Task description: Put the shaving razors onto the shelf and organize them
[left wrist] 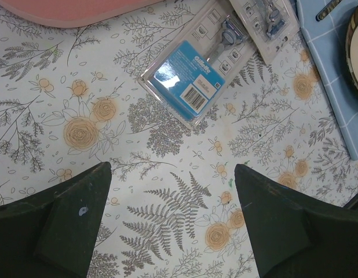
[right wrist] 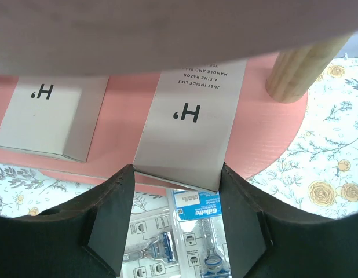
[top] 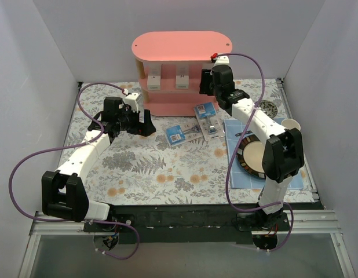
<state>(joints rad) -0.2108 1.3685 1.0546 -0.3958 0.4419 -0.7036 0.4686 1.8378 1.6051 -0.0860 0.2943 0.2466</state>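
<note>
The pink shelf [top: 182, 45] stands at the back centre. Two white Harry's boxes [top: 154, 78] [top: 183, 78] lie on its middle tier. My right gripper [top: 203, 81] reaches into that tier. In the right wrist view it [right wrist: 174, 174] is shut on the near end of a third Harry's box [right wrist: 193, 116], which rests on the tier [right wrist: 124, 121]; another box [right wrist: 46, 113] lies to its left. Two blue-card blister packs [top: 176, 135] [top: 208, 119] lie on the table. My left gripper [top: 145, 124] is open and empty, with one pack [left wrist: 190, 81] ahead of it [left wrist: 172, 174].
A blue cloth [top: 240, 174] at the right bears a round plate [top: 244, 159]. A white cup [top: 290, 124] and a round dark object [top: 266, 107] are behind it. A wooden post [right wrist: 295, 75] stands right of the held box. White walls enclose the table.
</note>
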